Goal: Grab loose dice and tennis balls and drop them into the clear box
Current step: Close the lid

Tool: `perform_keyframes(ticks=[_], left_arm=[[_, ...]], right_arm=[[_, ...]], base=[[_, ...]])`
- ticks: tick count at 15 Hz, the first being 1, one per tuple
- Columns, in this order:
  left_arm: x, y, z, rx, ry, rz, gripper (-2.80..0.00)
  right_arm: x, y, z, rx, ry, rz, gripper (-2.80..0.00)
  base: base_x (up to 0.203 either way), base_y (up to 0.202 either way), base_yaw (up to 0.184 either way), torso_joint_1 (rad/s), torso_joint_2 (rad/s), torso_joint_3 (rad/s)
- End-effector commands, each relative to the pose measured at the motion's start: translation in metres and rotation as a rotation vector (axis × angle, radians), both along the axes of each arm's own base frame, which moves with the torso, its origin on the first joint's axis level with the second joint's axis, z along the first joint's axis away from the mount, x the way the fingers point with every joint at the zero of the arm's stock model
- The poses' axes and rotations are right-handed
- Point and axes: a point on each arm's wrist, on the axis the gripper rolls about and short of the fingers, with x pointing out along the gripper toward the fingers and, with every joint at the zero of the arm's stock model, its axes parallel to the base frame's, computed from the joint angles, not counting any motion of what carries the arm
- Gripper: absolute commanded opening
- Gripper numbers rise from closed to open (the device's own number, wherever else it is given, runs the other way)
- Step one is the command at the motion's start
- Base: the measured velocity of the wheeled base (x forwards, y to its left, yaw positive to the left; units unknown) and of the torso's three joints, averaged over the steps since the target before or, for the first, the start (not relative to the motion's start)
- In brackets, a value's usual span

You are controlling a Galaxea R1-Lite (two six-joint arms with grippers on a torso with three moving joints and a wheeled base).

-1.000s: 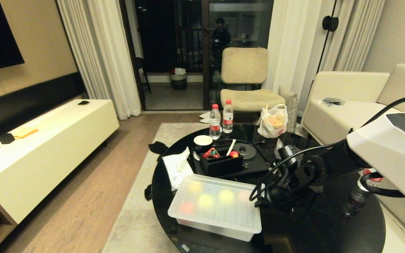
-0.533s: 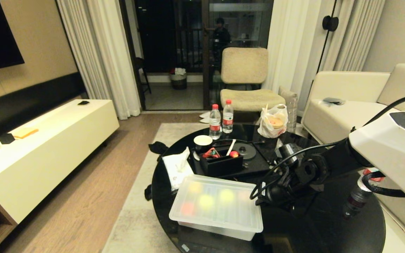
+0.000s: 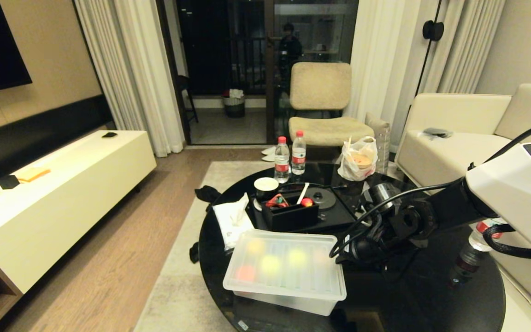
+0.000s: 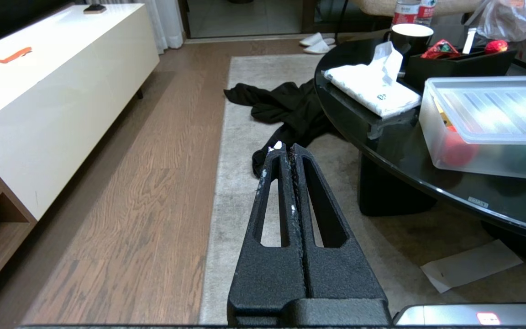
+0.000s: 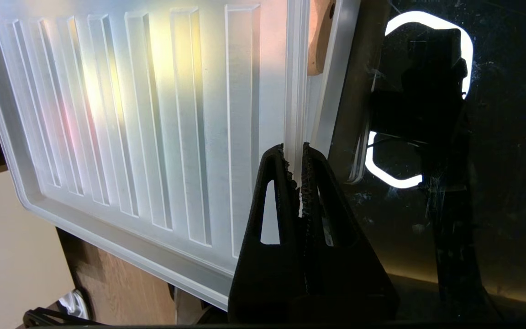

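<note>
On black table [image 3: 431, 295], right gripper [image 5: 294, 157] clamped on lid [image 5: 153, 114] edge of clear box [image 3: 284, 295]; left gripper [image 4: 286, 153] parked, clenched empty

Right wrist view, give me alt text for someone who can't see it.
The right gripper is shut on the rim of the ribbed lid of the clear box, coloured shapes glowing through it. Beside it lies the glossy black table.

Clear box [image 3: 288, 295] lidded at 6 o'clock on black worktop [image 3: 431, 295] — coloured shapes blur through lid. Right pincer [image 3: 345, 251] at box's 3 o'clock edge.
</note>
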Motion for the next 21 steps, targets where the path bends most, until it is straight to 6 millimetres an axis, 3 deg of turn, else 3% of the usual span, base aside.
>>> perform_keyframes(ticks=[1,13,16,21], left_arm=[[0.0003,0.0000,-0.0008,0.000,0.003,0.001,-2.80],[0.0003,0.0000,-0.0008,0.000,0.003,-0.001,-2.80],[0.0003,0.0000,-0.0008,0.000,0.003,0.000,-2.80],[0.0002,0.0000,-0.0005,0.000,0.002,-0.001,-2.80]], right_arm=[[0.0005,0.0000,-0.0024,0.001,0.009,-0.002,-2.80],[-0.0037,-0.0015,-0.0095,-0.030,0.033,-0.026,-2.80],[-0.0039,-0.0016,-0.0121,-0.017,-0.028,-0.034,-2.80],[-0.0065,-0.0020,-0.0052,0.007,-0.052,-0.060,-2.80]], base=[[0.000,0.000,0.000,0.000,0.00,0.000],[0.000,0.000,0.000,0.000,0.00,0.000],[0.000,0.000,0.000,0.000,0.00,0.000],[0.000,0.000,0.000,0.000,0.00,0.000]])
